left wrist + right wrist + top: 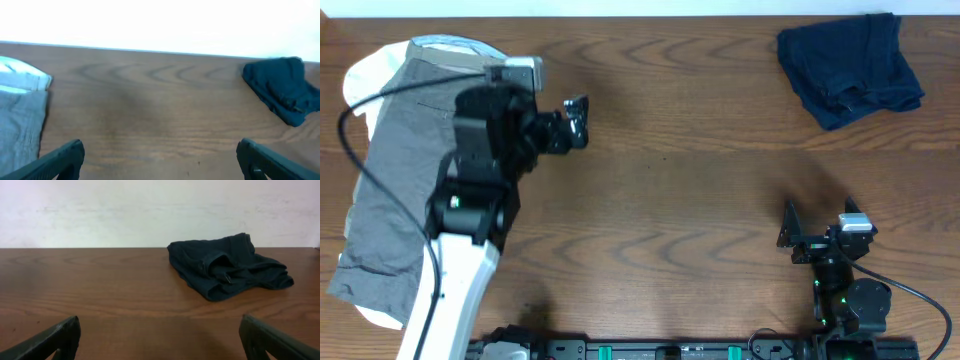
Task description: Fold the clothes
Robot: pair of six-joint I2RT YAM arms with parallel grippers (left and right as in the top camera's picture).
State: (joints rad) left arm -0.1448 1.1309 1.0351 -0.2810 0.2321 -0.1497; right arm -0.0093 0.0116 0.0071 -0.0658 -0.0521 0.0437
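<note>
Left claw (160, 146) spread and empty, folding apparently not begun.
It hangs left of centre over the brown wooden counter (670, 200), beside grey fabric shorts (390, 180) lying over a white garment (365, 75). Near the front edge, right of centre, the right claw (159, 325) is likewise spread. The soft, wrinkled dark navy-blue shorts (848, 68) lie bunched in the far right corner, well apart from both claws; spreading and every fold seem left.
</note>
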